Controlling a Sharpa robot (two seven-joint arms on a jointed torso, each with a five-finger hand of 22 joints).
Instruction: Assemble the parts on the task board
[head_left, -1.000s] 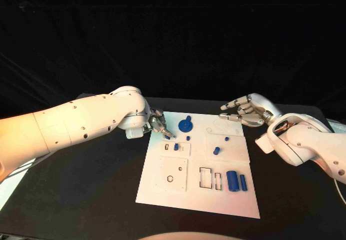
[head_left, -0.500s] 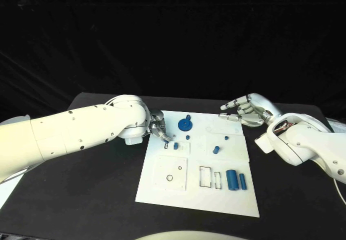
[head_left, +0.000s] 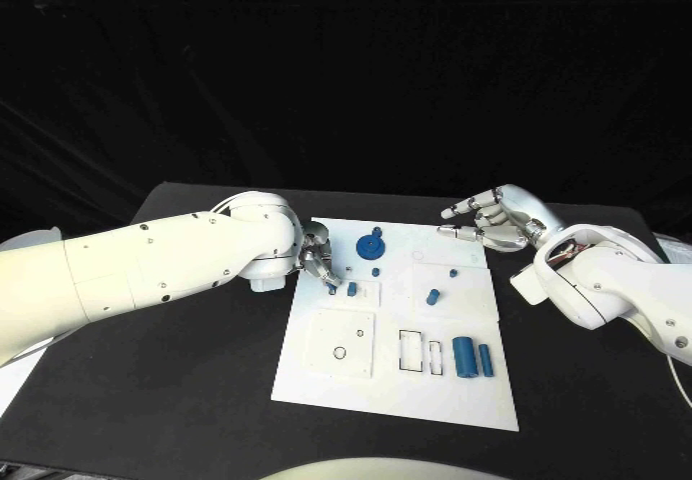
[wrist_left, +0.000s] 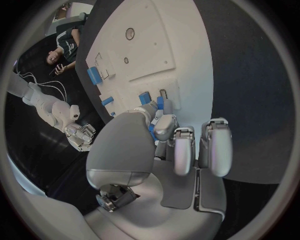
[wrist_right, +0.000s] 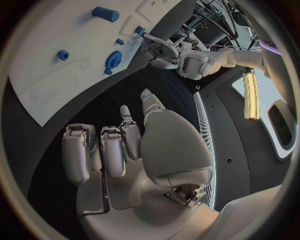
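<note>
Black table (head_left: 173, 400) carries a flat white plastic task board (head_left: 353, 385). Left hand (head_left: 316, 262) pinches a small blue peg (head_left: 351, 290) at its fingertips; light, rigid, probably slippery. Right hand (head_left: 493, 222) hovers, holding nothing, fingers loosely curled.

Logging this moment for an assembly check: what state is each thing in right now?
Left hand: fingers at a small blue part on the task board; grip unclear.
Right hand: holds nothing, fingers apart, above the board's far corner.
Blue gear: on the board.
Blue cylinder: lying flat.

Crowded by the left hand, open by the right

Blue parts (head_left: 371, 246) stand just beside the left hand (head_left: 317, 262); bare task board (head_left: 433, 238) lies below the right hand (head_left: 495, 222).
</note>
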